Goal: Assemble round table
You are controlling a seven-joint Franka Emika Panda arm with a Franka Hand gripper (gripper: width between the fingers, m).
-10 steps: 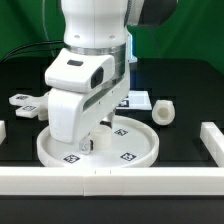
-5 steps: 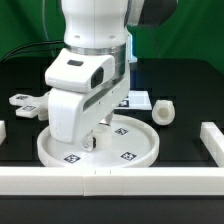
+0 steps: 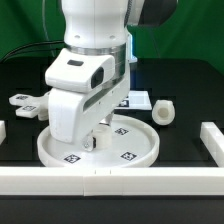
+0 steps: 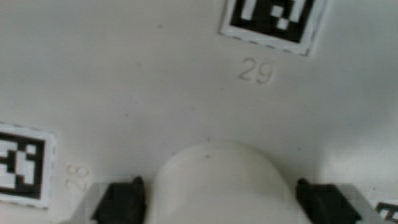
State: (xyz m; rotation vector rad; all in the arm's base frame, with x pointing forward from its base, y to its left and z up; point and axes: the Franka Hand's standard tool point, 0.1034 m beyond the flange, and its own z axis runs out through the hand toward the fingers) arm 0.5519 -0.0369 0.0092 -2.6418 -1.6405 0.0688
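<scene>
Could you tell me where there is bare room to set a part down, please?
Free: black table between the post and the exterior view's right bar, and behind the post. Crowded: the disc, under the arm and claw, and the cross piece beside it.

Ext. view: large white rimmed plastic disc (image 3: 140,150) lies lower centre on black table (image 3: 190,85). Gripper (image 3: 92,139) stands over disc's middle; wrist view has disc's hub (image 4: 222,180) btw. the fingers (image 4: 121,200). Short white plastic cylinder post (image 3: 163,112) sits toward ext. view's right of disc, apart. Flat white cross-shaped plastic piece (image 3: 25,103) lies mid-left, behind disc. Long white bar (image 3: 110,181) runs along bottom, before disc.
</scene>
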